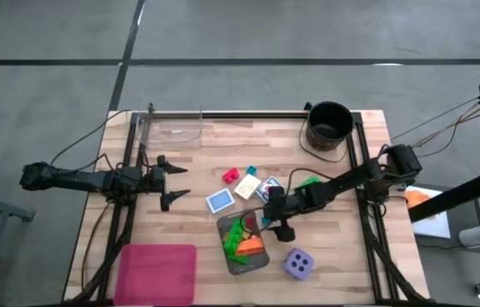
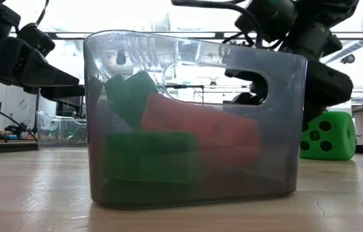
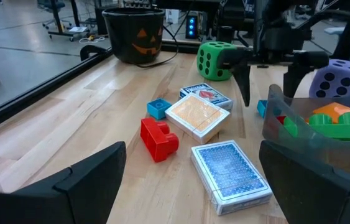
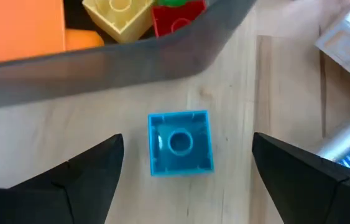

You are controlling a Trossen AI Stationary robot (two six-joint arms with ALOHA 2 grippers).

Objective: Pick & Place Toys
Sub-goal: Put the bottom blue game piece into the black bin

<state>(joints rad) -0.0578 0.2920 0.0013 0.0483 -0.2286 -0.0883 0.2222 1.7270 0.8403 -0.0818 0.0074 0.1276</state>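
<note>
Toys: some blocks already sit in our grey tray; a blue block lies on the table just beside it, under our wide-open, empty right gripper; cards and dice wait.

Overhead light, even and diffuse; high view of the wooden tabletop is evenly lit, with only faint, soft shadows under the arms.

Low view is strongly backlit: ceiling lights and the bright room behind blow out to white. The grey tray fills the frame, translucent; blocks inside read as hazy, soft-edged colour patches. Arms silhouette nearly black against the glare.

Left wrist view: sharp mid-field, near fingers dark and out of focus.

Right wrist view: blue block crisp; fingers blurred. Soft sheen on the tray rim.
</note>
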